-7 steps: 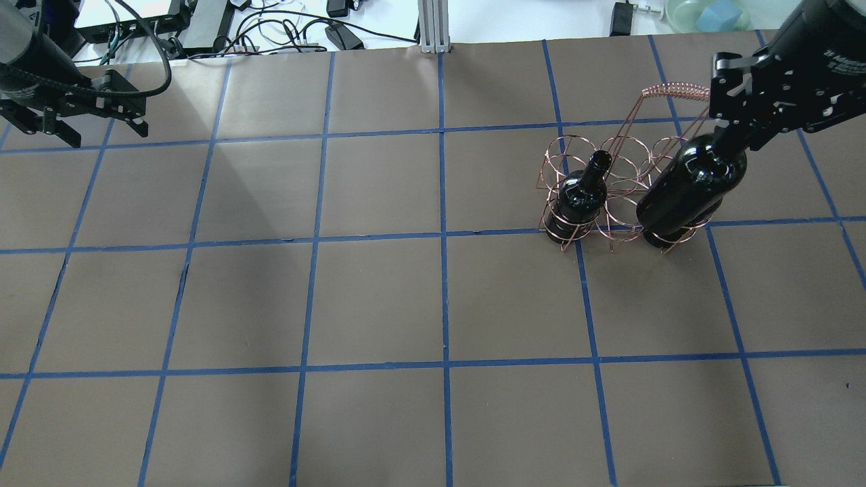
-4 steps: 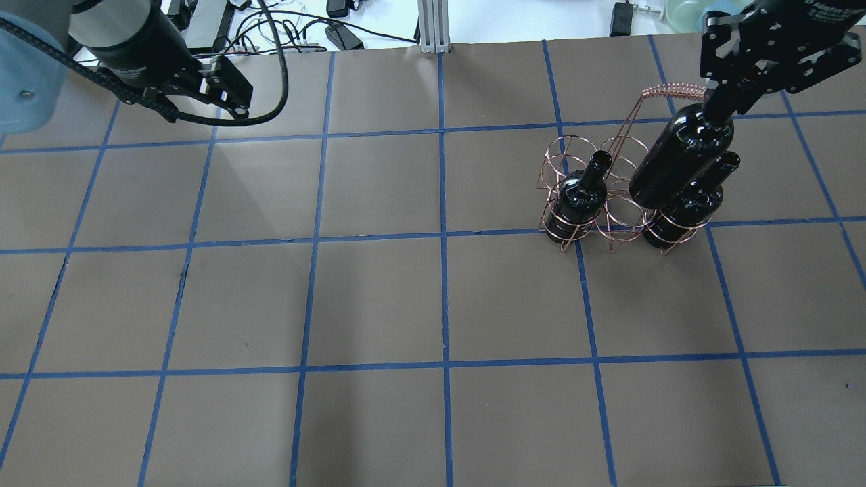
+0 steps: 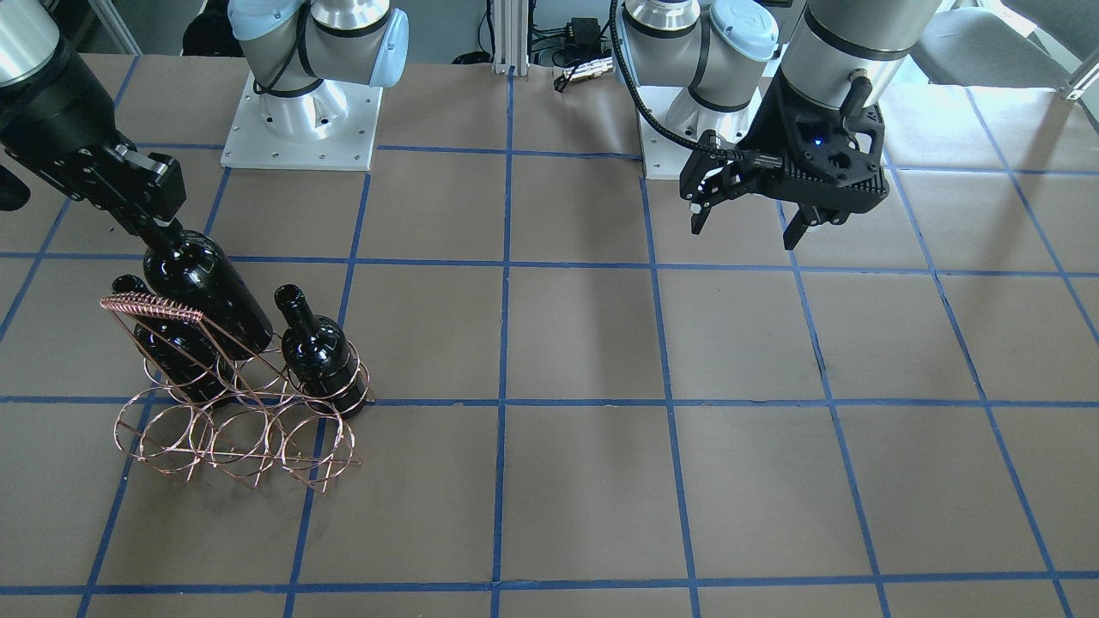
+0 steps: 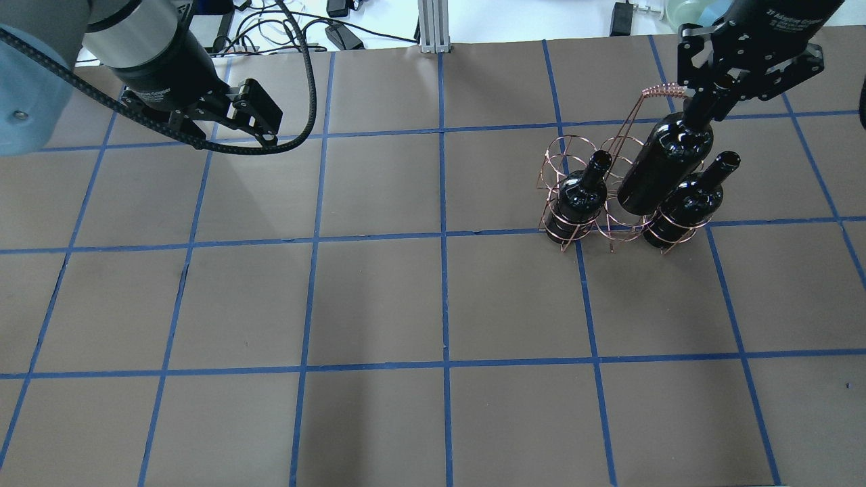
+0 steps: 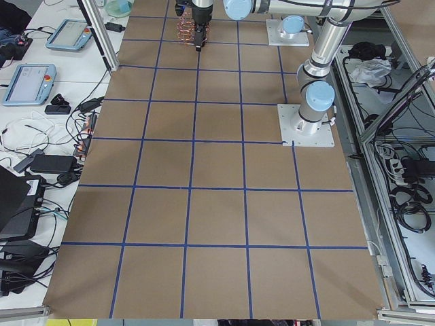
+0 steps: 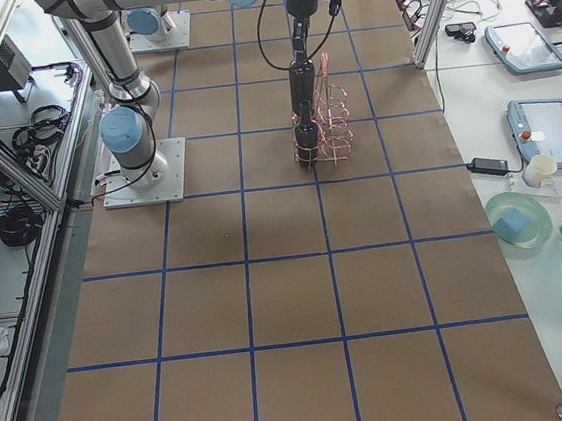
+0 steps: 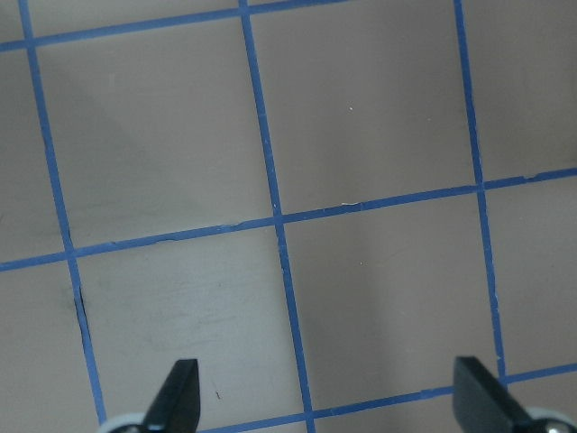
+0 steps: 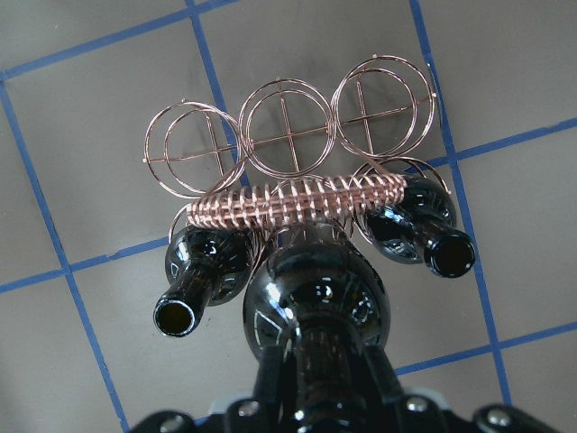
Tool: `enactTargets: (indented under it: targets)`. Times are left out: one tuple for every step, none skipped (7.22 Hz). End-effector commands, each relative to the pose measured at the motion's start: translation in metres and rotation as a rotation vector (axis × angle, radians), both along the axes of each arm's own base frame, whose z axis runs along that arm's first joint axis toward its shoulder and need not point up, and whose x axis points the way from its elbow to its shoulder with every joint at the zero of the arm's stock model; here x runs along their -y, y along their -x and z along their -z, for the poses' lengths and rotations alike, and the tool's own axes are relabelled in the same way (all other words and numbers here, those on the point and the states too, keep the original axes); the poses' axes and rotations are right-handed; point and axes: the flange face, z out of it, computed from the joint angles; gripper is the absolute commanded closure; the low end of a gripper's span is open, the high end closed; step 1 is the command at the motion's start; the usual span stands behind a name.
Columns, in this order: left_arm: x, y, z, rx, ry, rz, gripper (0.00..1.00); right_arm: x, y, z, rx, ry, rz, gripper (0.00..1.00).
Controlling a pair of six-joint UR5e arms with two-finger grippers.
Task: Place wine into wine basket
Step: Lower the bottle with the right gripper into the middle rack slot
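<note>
My right gripper (image 4: 705, 101) clamps the wine (image 4: 666, 166) by its neck above the middle ring of the wine basket (image 4: 567, 143), between two seated bottles (image 4: 580, 197). I should centre it, keep it upright and lower it slowly. My left gripper (image 7: 329, 401) gapes empty, well away from the basket.

White lettering (image 4: 790, 15) on right gripper (image 4: 703, 105) body, over worktop's (image 4: 609, 74) far right corner, apparently reading "Adaptive Gripper", too small to confirm; no other legible markings.

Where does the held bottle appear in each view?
Front-facing: bottle far left.
Overhead: upper right.
Exterior left: top edge, tiny.
Exterior right: top centre.
Left wrist: not in it.
Right wrist: bottom centre.
Landmark: the basket, its coiled handle beside the bottle.
</note>
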Motion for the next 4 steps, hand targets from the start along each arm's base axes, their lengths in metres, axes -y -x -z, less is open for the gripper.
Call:
enactTargets:
  targets:
    - [-0.002, -0.004, 0.005, 0.003, -0.033, -0.001, 0.00, 0.008, 0.001, 0.013, 0.001, 0.000, 0.002, 1.00]
    - [-0.003, -0.005, 0.008, 0.002, -0.053, -0.004, 0.00, 0.010, 0.001, 0.017, 0.001, -0.002, 0.002, 1.00]
    - [-0.007, -0.007, 0.014, 0.031, -0.080, -0.005, 0.00, 0.016, 0.002, 0.023, 0.002, -0.004, 0.013, 1.00]
    - [-0.008, -0.010, 0.019, 0.063, -0.094, -0.004, 0.00, 0.016, 0.002, 0.025, 0.002, -0.007, 0.017, 1.00]
